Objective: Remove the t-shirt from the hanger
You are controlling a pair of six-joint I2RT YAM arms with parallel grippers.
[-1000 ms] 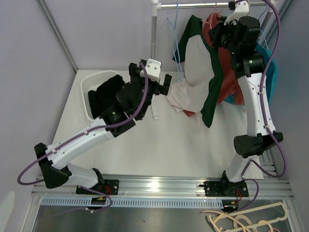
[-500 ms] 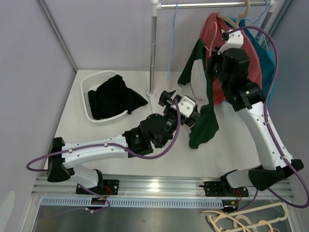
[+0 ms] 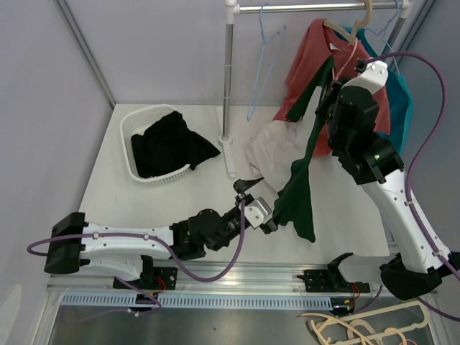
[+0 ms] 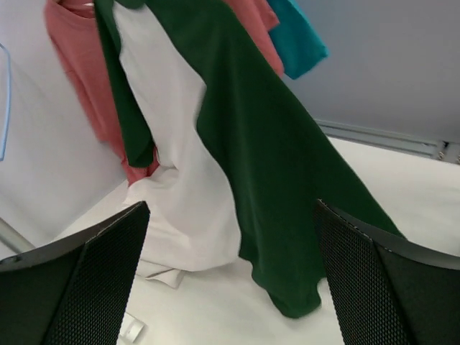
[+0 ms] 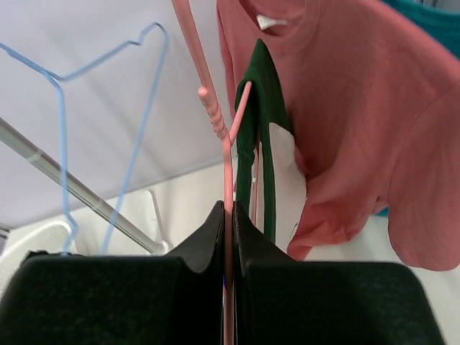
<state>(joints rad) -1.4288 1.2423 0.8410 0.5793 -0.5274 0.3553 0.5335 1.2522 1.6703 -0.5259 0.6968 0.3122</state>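
Surface: white table point(image 3: 180, 208), bare in the middle; basket point(image 3: 129, 126) w/ black cloth point(image 3: 169, 147) at far left.
Room: pale grey walls; rail point(image 3: 309, 7) on a pole point(image 3: 227, 72) at the back, w/ blue hanger point(image 3: 262, 65), red shirt point(image 3: 309, 65) and teal shirt point(image 3: 399, 108) on it.
T-shirt point(image 3: 298, 194): green w/ white panel. Hangs off pink hanger point(image 5: 224, 144) in front of red shirt.
Axis: long axis approx vertical; collar up at hanger, hem down. White part pooled on table nr pole base. Green tail reaches down nr front edge.
R gripper point(image 5: 228, 212): clenched on the pink hanger's wire, up high beside red shirt.
L gripper point(image 4: 231, 215): released, jaws wide, well above table. Aimed at green tail, just beside it.
Hidden: pink hanger mostly behind R arm in top view. Its lower part is cut off by the fingers in wrist view. Can't tell if the tail touches L fingers. Teal shirt partly behind red one and R arm.
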